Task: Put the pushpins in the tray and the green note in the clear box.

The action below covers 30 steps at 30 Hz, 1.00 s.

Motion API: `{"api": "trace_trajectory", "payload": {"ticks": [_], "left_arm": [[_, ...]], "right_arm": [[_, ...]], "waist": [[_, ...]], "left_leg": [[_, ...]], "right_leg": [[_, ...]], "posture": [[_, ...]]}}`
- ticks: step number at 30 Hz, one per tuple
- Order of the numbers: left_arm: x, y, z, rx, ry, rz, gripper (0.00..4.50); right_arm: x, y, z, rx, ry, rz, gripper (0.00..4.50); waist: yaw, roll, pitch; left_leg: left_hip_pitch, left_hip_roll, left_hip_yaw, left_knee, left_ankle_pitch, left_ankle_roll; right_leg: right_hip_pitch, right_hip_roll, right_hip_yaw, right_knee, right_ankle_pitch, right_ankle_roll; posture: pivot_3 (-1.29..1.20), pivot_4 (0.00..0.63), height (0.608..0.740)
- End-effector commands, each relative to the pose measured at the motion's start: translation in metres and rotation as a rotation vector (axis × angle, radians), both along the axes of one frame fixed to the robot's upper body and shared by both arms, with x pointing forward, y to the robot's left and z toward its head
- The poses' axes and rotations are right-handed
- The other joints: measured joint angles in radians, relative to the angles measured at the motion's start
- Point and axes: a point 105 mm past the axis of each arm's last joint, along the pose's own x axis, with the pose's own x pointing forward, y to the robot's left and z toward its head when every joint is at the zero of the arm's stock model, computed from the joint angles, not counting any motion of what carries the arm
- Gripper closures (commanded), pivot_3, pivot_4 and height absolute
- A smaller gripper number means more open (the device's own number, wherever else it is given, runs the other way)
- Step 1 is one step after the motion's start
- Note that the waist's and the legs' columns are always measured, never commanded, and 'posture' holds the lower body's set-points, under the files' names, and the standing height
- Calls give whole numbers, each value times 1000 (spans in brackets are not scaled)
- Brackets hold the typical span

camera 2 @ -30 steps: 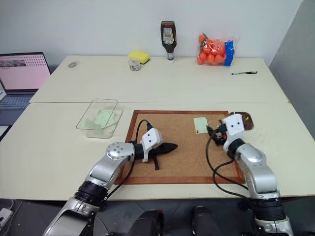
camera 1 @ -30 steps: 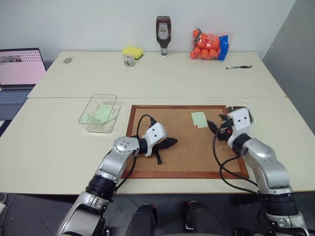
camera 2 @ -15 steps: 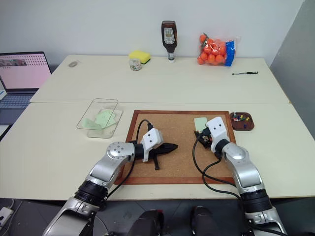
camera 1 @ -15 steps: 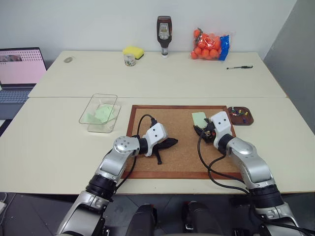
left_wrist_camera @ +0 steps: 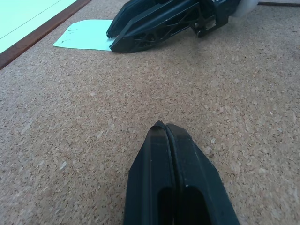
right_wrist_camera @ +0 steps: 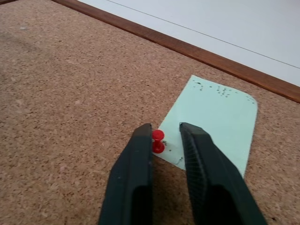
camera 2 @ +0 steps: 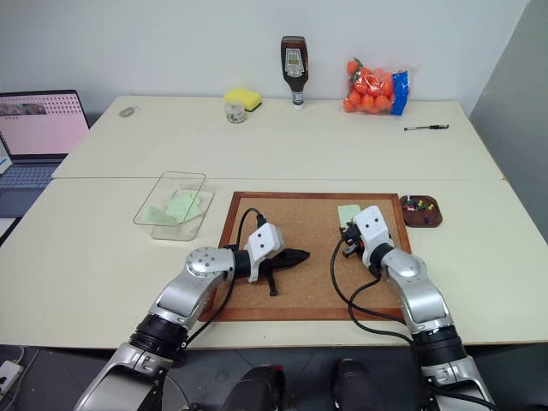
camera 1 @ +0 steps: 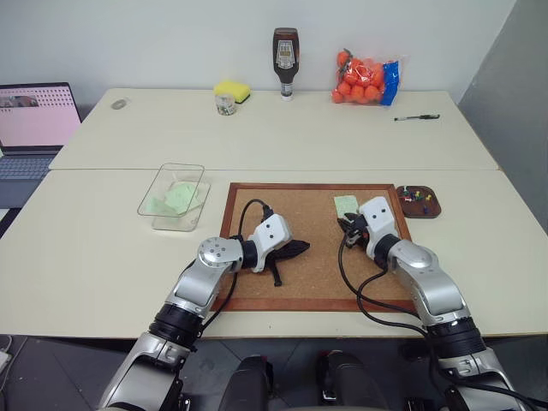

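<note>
A pale green note (camera 1: 346, 205) lies on the corkboard (camera 1: 317, 265), held by a red pushpin (right_wrist_camera: 158, 140) at its near corner. My right gripper (right_wrist_camera: 165, 129) sits low over that corner. Its jaws stand narrowly apart around the pin, which touches one finger while a gap shows on the other side. The small brown tray (camera 1: 421, 212), right of the board, holds several coloured pushpins (camera 1: 415, 195). The clear box (camera 1: 181, 166), left of the board, has green notes (camera 1: 175, 199) inside. My left gripper (left_wrist_camera: 165, 127) rests shut and empty at mid-board.
At the far side of the table stand a sauce bottle (camera 1: 284, 51), a yellow sponge (camera 1: 231, 89), a small glass jar (camera 1: 224, 104) and a bag of oranges (camera 1: 366, 79). A pen (camera 1: 417, 116) lies at the right. A laptop (camera 1: 34, 120) sits at the far left.
My right gripper has swung left from beside the tray to the green note's pinned corner and dropped lower. Its jaws have narrowed around the red pushpin. The left arm has stayed still.
</note>
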Motion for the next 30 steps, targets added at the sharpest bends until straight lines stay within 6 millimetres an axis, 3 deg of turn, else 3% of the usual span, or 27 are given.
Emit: {"api": "trace_trajectory", "payload": {"ticks": [1,9,13,21,25,30], "left_arm": [[-5,3,-16,46,49,2,4500],[-5,3,-16,45,53,0,4500],[-5,3,-17,45,56,1,4500],[-3,3,-16,23,71,24,4500],[7,2,-1,-56,86,72,4500],[19,1,31,-175,56,85,3691]], "right_arm": [[1,-1,13,-7,-58,6,4421],[-2,6,33,43,-118,37,4421],[-3,7,59,88,-193,47,4421],[-8,10,81,89,-250,84,4421],[-12,13,83,76,-257,105,4421],[-15,15,85,70,-255,119,4500]], "waist": [[0,0,0],[0,0,0],[0,0,0],[0,0,0],[0,0,0],[0,-1,1]], "left_leg": [[0,0,0,0,0,0],[0,0,0,0,0,0],[0,0,0,0,0,0],[0,0,0,0,0,0],[0,0,0,0,0,0],[0,0,-1,0,0,0]], "right_leg": [[0,0,0,0,0,0],[0,0,0,0,0,0],[0,0,0,0,0,0],[0,0,0,0,0,0],[0,0,0,0,0,0],[0,0,-1,0,0,0]], "posture": [[0,150,740],[0,150,740],[0,150,740],[0,150,740],[0,150,740],[0,150,740]]}}
